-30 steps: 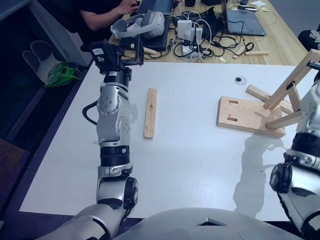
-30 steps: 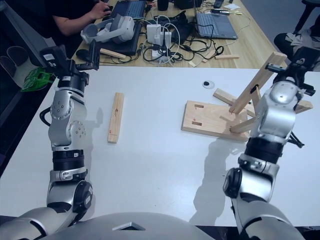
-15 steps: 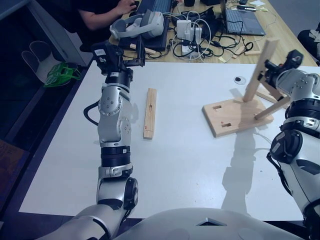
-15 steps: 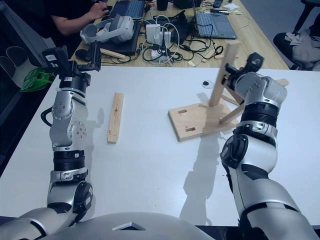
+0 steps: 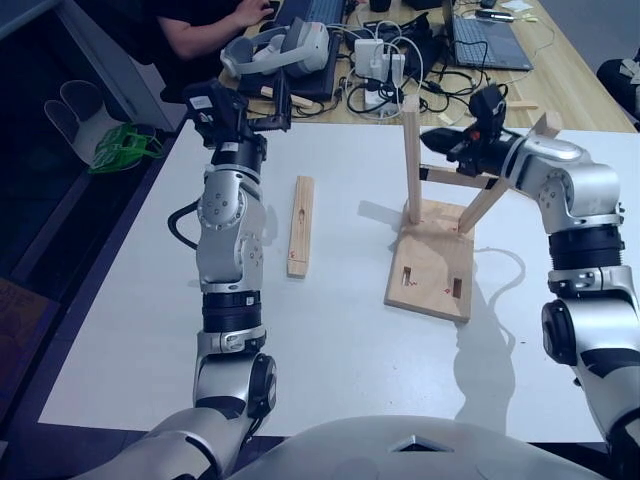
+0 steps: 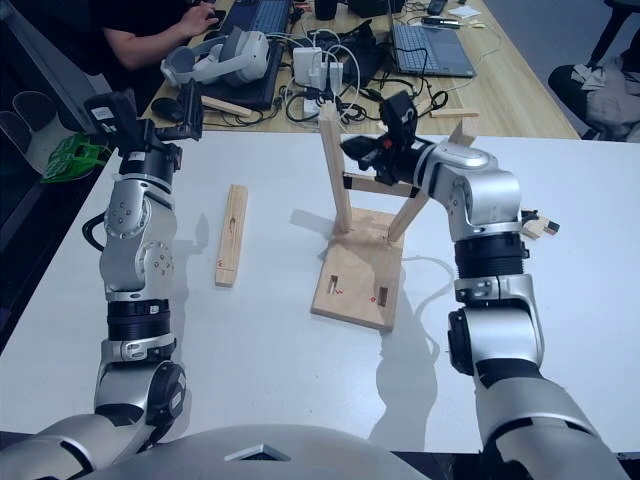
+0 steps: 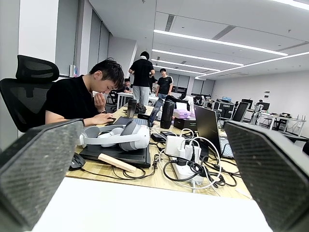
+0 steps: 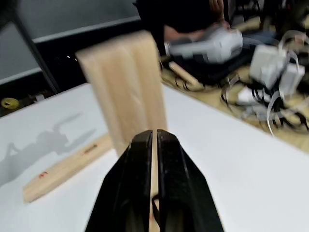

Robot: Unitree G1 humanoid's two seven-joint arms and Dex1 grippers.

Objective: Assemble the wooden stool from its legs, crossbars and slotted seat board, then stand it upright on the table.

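1. Left gripper [image 5: 274, 110]: fingers [image 7: 38, 169] spread wide, holding nothing, well left of the seat board [image 5: 430, 282].
2. Right gripper [image 6: 352, 150]: fingers [image 8: 137, 183] pressed together (barely a sliver between), tips at the upright leg [image 6: 336, 175] above that flat-lying board.

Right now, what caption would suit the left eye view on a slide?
Right gripper by the half-built pale wooden stool, seat board down; a loose wooden bar lies apart.

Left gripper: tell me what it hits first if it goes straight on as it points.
Left gripper is open, and the way over the white table looks free. Beyond it, probably the chargers and cables beside the headset; depth is unclear.
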